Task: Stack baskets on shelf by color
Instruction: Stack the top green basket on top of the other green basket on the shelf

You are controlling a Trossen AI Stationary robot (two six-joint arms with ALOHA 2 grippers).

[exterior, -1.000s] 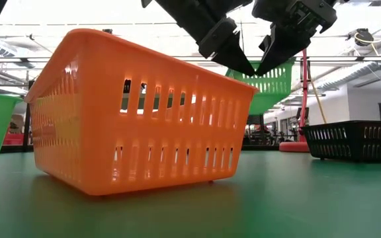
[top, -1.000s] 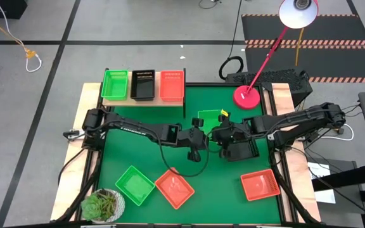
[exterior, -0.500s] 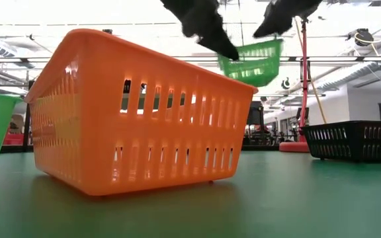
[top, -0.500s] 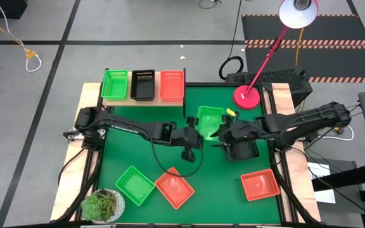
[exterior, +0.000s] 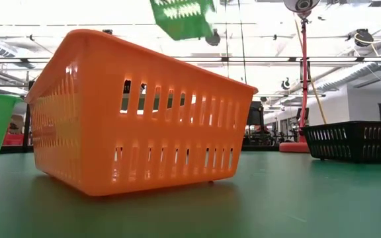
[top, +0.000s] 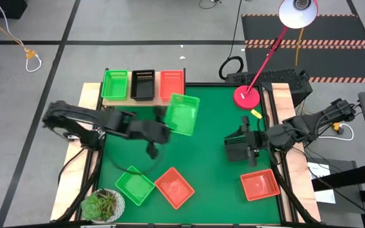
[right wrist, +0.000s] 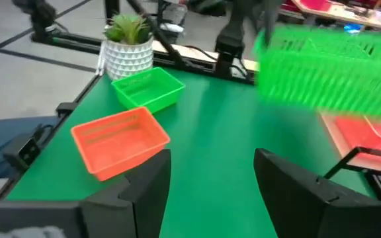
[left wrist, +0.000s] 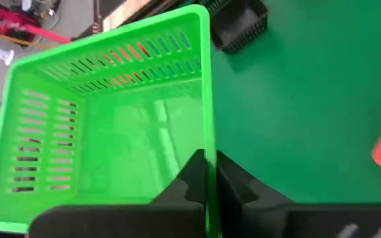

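Your handover is done: the green basket (top: 183,114) has left mid-table and now hangs just beside the shelf (top: 143,100), pinched by its rim in the closed left gripper (left wrist: 208,173). Your right gripper (right wrist: 211,173), jaws wide and empty, has backed off to the right by the black basket (top: 240,151), so the green stack looks next.

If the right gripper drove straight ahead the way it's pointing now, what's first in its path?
Probably nothing nearby: the open right gripper faces bare green mat. Farther on sit a red-orange basket and the airborne green basket, both off-line, though depth is unclear.
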